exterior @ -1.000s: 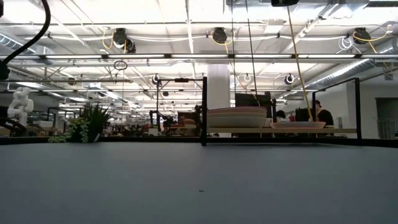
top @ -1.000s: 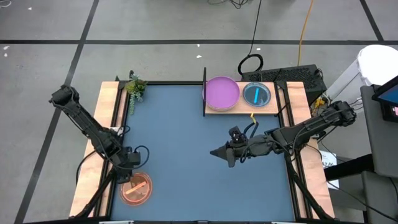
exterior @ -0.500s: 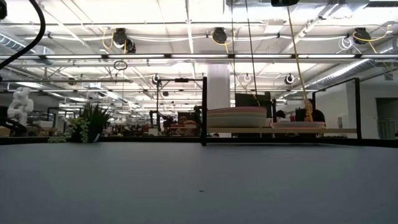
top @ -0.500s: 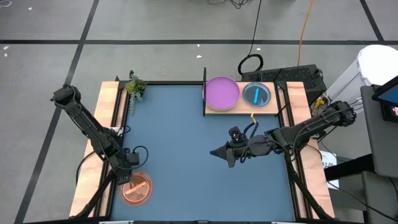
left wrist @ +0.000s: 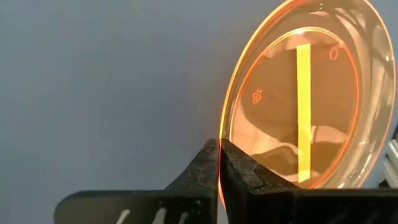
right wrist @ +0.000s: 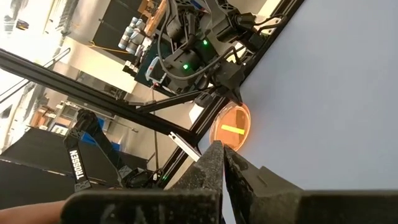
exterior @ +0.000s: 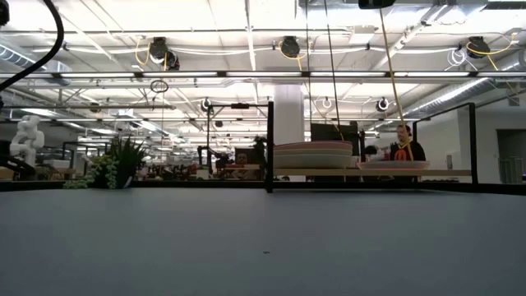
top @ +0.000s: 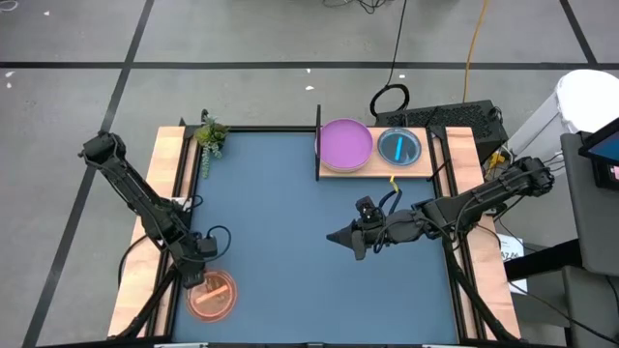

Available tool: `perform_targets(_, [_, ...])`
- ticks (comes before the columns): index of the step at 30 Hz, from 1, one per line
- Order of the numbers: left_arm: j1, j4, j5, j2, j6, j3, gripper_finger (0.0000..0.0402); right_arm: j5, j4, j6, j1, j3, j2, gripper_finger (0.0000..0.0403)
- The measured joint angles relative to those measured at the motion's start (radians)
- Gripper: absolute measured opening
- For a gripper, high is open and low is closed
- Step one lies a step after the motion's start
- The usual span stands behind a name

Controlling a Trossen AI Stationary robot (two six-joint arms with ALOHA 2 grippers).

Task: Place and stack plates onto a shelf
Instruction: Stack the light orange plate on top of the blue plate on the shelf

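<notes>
An orange translucent dish (top: 212, 295) lies flat on the dark blue mat near its near left corner, with my left gripper (top: 199, 276) shut on its edge. My right gripper (top: 334, 236) hangs shut over the mat's right half and holds nothing. At the far right lies the wooden shelf (top: 426, 169) with its black upright panel (top: 318, 145). A purple plate (top: 344, 143) and a cyan dish (top: 398, 146) rest on it. In the low view the larger plates show as a stack (exterior: 312, 154) beside lower dishes (exterior: 394, 165). My left gripper pinches the orange dish's rim (left wrist: 222, 134) on the side toward the table's far left. One finger is outside the rim and one finger (left wrist: 245, 174) is over the inside. The fingers come slanting down from above. The dish lies with its bottom on the mat.
A small potted plant (top: 210, 135) stands at the mat's far left corner. Wooden strips (top: 170, 184) border the mat on both sides. The mat's middle (top: 280, 222) is bare. A person (exterior: 404, 148) shows in the room behind the shelf.
</notes>
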Motion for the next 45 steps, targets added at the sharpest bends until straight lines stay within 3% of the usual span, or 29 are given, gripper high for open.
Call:
perform_targets(9, [0.000,0.021,0.015,-0.002,-0.056,0.058,0.0004,0.000,0.003,0.003,0.000,0.000,0.000,0.0000])
perform_targets(17, [0.019,0.005,-0.108,-0.002,-0.082,0.156,0.0004,0.001,0.003,0.014,0.000,0.000,0.000,0.0000])
perform_targets(26, [0.126,-0.108,-0.248,-0.002,-0.044,0.303,0.0003,0.026,0.003,0.155,-0.001,0.000,0.000,0.0000])
perform_targets(37, [0.323,-0.135,-0.339,-0.002,0.014,0.441,0.0003,0.187,0.000,0.046,-0.002,0.000,-0.001,0.0000])
perform_targets(45, [0.451,-0.134,-0.429,0.027,0.081,0.527,0.0003,0.316,0.004,-0.158,-0.002,0.000,-0.001,0.0000])
